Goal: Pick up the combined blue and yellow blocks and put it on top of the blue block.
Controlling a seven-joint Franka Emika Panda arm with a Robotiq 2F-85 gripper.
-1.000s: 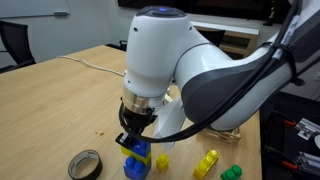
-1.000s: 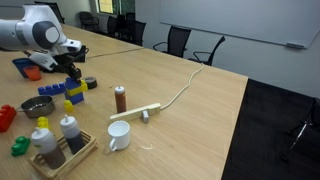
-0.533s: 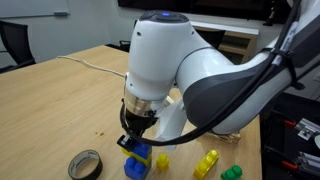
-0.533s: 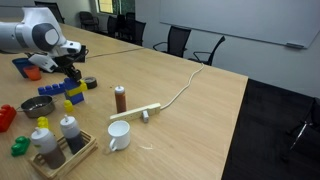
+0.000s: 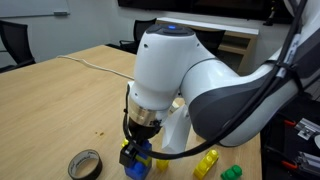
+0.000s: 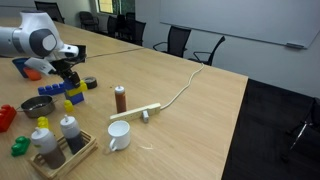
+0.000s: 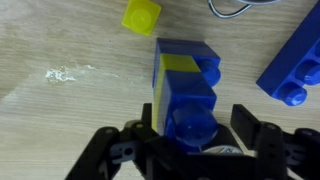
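Note:
In the wrist view the combined blue and yellow blocks [image 7: 192,100] stand stacked on the blue block [image 7: 185,47], with the yellow layer showing between the two blue parts. My gripper [image 7: 196,123] straddles the top of this stack, open. The right finger [image 7: 246,122] stands clear of the brick with a gap, and the left finger sits close beside it. In an exterior view the stack [image 5: 137,162] stands on the wooden table right under the gripper [image 5: 137,148]. In an exterior view from farther off, the gripper [image 6: 70,76] hovers over the bricks at the table's far left.
A small yellow brick [image 7: 142,15] and a long blue brick [image 7: 295,65] lie near the stack. A tape roll [image 5: 85,164], a yellow brick [image 5: 206,163] and a green brick [image 5: 231,173] lie around it. A mug [image 6: 118,136], brown bottle [image 6: 120,98], metal bowl [image 6: 37,106] and bottle tray [image 6: 60,145] stand nearby.
The jaws have spread apart and let go of the blue and yellow pair, which stays on the blue block. The arm has shifted slightly.

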